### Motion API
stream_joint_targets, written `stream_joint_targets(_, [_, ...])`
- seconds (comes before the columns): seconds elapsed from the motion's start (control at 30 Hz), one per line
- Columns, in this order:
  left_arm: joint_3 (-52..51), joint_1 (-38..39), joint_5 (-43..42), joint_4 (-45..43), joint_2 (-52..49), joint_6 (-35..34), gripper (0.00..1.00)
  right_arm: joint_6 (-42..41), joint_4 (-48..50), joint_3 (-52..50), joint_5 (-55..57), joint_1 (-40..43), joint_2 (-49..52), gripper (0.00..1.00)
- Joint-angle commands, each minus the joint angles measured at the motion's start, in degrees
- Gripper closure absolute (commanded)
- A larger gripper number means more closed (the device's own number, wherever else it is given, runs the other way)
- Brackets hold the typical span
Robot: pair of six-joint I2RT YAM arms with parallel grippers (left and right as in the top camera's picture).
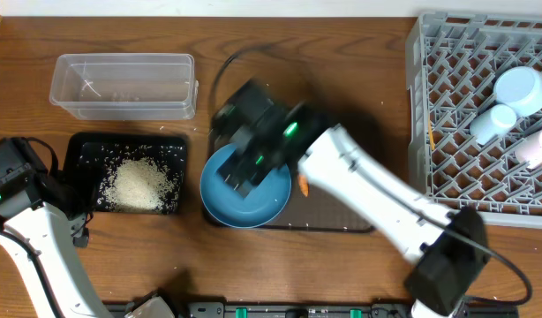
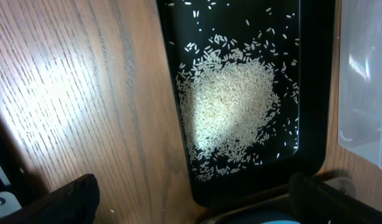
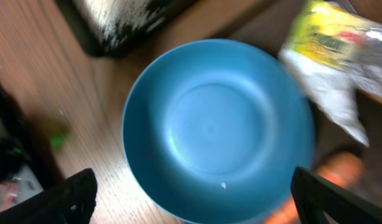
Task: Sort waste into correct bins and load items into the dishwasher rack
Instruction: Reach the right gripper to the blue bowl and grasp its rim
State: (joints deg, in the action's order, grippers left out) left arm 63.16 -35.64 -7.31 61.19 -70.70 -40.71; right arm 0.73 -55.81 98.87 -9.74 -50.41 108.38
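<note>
my right gripper [image 3: 192, 180] hangs over the dark-blue bowl [image 3: 216, 130], jaws spread wide with nothing between them. the bowl sits near the middle of the table [image 1: 342, 53] and seems to straddle the left edge of the brown serving tray [image 1: 337, 219]. my left gripper [image 2: 191, 186] is just as wide and empty, near the table's left edge above the black tray [image 2: 315, 93], where the rice [image 2: 231, 106] lies heaped.

what worries me: the bowl is broad and smooth, so a pinch on its rim could slip. half on the tray's edge, it may rock if i press down. the wrapper [image 3: 340, 43], a white scrap [image 3: 331, 99] beneath it and the carrot [image 1: 303, 184] lie just beside the bowl's right side, and a finger lowered there could snag or drag them. the swing to the dishwasher rack [image 1: 416, 97] at the right edge has to clear its wall and miss the light-blue bowl [image 1: 523, 88] and small cup [image 1: 492, 124] already inside.

the surface is wood grain with a bright glare patch near the left arm. loose grains are scattered across the black tray, and the clear tub [image 1: 156, 79] sits toward the back left corner. i can see nothing of the room beyond the table.
</note>
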Motion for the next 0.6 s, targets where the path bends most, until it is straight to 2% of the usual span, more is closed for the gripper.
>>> stream_joint_targets(0.0, [0.8,-0.3,0.5,0.3,0.6,-0.5,0.0,-1.6,3.1,-4.1,7.7,-4.6,0.5,0.09])
stream_joint_targets(0.07, [0.8,-0.3,0.5,0.3,0.6,-0.5,0.0,-2.7,5.4,-6.0,7.8,-6.5,0.5,0.17])
stream_joint_targets(0.43, [0.8,-0.3,0.5,0.3,0.6,-0.5,0.0,-3.9,13.0,-11.0,7.8,-12.4,5.0,0.18])
stream_joint_targets(0.57, [0.8,-0.3,0.5,0.3,0.6,-0.5,0.0,-5.0,14.0,-11.0,7.8,-12.5,8.7,0.23])
